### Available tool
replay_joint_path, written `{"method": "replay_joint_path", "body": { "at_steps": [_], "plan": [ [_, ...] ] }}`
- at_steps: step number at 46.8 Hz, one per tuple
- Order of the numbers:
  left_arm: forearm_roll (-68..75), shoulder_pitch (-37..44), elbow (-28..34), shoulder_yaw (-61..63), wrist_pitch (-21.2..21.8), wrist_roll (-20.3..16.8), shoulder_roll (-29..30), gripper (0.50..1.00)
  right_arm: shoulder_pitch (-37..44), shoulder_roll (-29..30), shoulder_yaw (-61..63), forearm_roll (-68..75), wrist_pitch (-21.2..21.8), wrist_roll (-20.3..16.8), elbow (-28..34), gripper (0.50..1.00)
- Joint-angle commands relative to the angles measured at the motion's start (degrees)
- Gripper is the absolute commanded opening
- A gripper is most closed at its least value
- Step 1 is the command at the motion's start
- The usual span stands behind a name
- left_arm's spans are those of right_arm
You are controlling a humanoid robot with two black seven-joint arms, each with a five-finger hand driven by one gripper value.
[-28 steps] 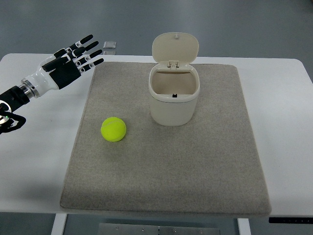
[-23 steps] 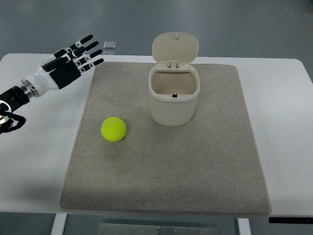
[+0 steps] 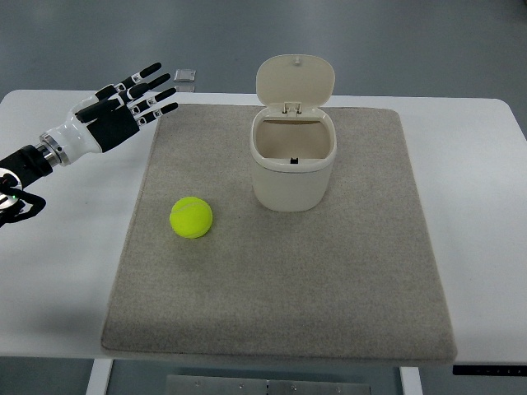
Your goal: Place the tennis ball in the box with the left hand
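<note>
At the bottom edge, the table (image 3: 494,247) legs are cut off. On the grey mat (image 3: 280,280) lies the yellow-green, fuzzy tennis ball (image 3: 191,217), left of the cream box (image 3: 293,169), whose lid stands open. Farther back, the left hand (image 3: 115,111) hovers, fingers spread, holding nothing.
</note>
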Motion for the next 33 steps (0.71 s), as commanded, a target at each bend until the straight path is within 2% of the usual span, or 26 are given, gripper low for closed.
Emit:
{"method": "replay_joint_path", "body": {
  "at_steps": [1,8,15,22,30,33],
  "plan": [
    [-0.1,0.1,0.0,-0.1,-0.3,-0.4,0.2,0.994,0.0,0.0,0.0,0.0,0.0,0.0,0.0,0.913],
    [2.5,0.7,0.2,0.1,-1.7,-1.0,0.8,0.994,0.0,0.0,0.0,0.0,0.0,0.0,0.0,0.911],
    [16.8,0.5,0.2,-0.7,-1.7,-2.6,3.0,0.994,0.0,0.0,0.0,0.1,0.0,0.0,0.0,0.913],
    [31.2,0.5,-0.9,-0.8,-1.7,-9.2,4.8,0.992,0.0,0.0,0.0,0.1,0.0,0.0,0.0,0.911],
    [49.7,0.1,-5.6,-0.8,-1.7,-15.0,8.2,0.992,0.0,0.0,-0.1,0.0,0.0,0.0,0.0,0.913],
    [56.9,0.1,-7.1,-0.9,-1.7,-18.3,9.2,0.992,0.0,0.0,0.0,0.1,0.0,0.0,0.0,0.913]
  ]
}}
